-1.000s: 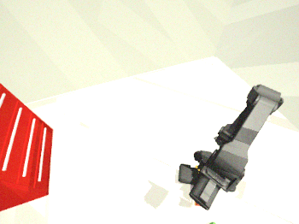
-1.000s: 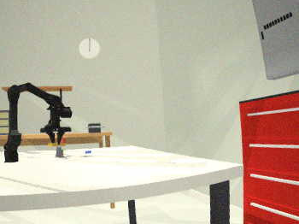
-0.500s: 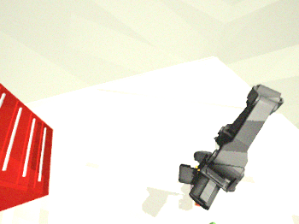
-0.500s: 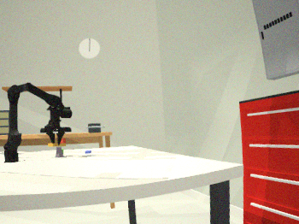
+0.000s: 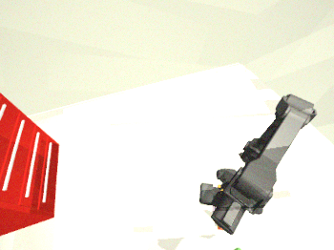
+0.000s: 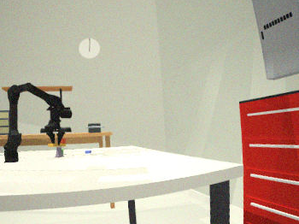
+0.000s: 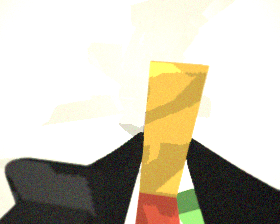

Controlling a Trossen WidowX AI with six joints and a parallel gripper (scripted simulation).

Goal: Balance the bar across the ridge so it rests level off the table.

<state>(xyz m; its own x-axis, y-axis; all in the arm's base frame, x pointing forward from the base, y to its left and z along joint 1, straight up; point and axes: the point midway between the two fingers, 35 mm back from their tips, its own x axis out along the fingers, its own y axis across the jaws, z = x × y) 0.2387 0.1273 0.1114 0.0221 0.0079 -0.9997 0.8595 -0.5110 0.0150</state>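
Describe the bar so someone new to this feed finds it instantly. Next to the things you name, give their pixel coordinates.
On the white table [image 6: 171,174], look under the black arm [image 6: 14,117] [image 5: 272,159] at the left. Between its gripper's fingertips [image 6: 55,142] is the bar [image 7: 167,130] [image 6: 52,145]: long, yellow-orange, with a red section, unlike the small blue piece [image 6: 88,152] lying on the table.

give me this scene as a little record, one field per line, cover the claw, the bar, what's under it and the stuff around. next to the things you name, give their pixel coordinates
claw: black two-finger claw [image 6: 55,144] [image 7: 164,139], shut on the bar
bar: flat yellow bar with a red section [image 6: 53,144] [image 7: 169,125], held above the table
under the bar: small purple-grey block [image 6: 59,152], possibly the ridge; contact cannot be told
table: white-topped table [image 6: 171,173]
on the table: small blue piece [image 6: 88,151]
beside the bar: green piece [image 7: 190,201], partly hidden
nearby: red metal drawer cabinet [image 5: 29,202] [image 6: 273,132] with white handles
task state: bar not released
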